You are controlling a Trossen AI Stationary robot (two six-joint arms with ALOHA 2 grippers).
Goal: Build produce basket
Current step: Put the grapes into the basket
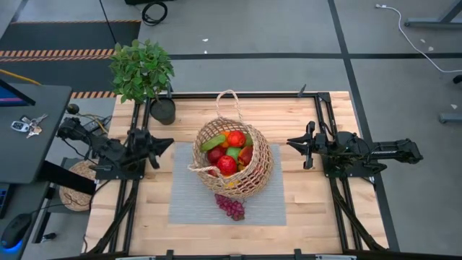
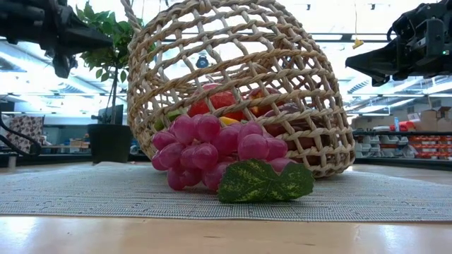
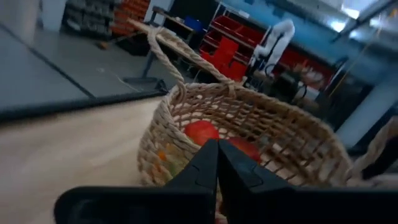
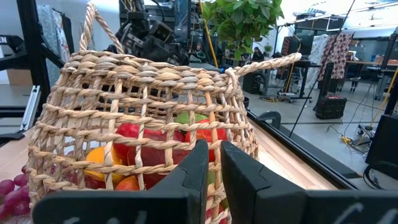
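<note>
While left claw clenched and right claw slightly open, both empty, potted plant (image 1: 142, 70) behind basket (image 1: 232, 155), grapes (image 1: 230, 206) outside.

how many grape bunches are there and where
1: the grape bunch lies on the grey mat, outside the basket, against its near side. More could be hidden among the produce inside.

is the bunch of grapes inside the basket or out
Out. The grapes lie on the grey mat against the outside of the basket.
</note>
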